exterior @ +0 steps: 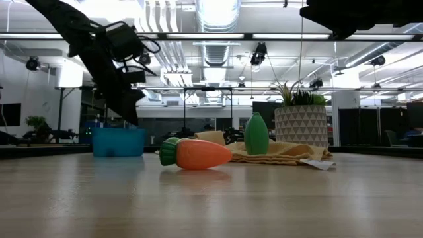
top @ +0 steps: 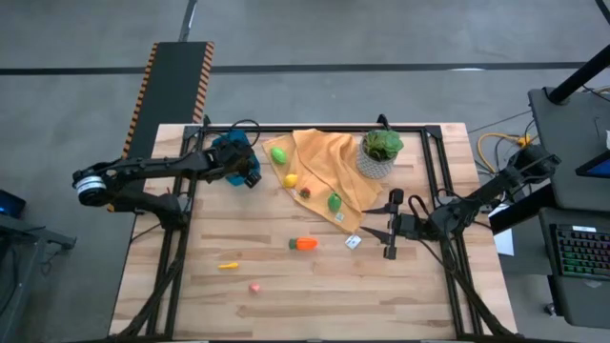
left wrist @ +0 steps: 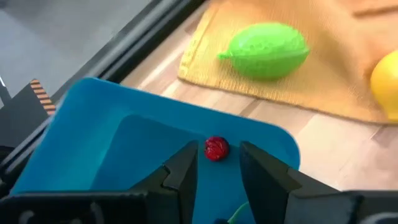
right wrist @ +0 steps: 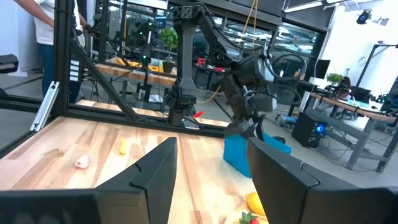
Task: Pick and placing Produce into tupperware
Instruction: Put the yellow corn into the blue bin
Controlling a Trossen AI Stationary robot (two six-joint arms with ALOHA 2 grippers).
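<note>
Left claw [left wrist: 216,171] slightly spread above blue tupperware [left wrist: 124,143], small red fruit [left wrist: 216,149] inside, right claw [top: 390,227] spread, waiting near cloth [top: 329,171]

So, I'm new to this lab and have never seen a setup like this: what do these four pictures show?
Two robot arms work at a wooden table. One picture looks straight down, one looks level across the tabletop, and one comes from each arm's wrist. The left gripper hangs over the blue container, fingers apart, with a small red berry lying inside. The right gripper waits open near the potted plant, holding nothing. Toy produce lies around: a carrot on the wood, a lime on the orange cloth.
</note>
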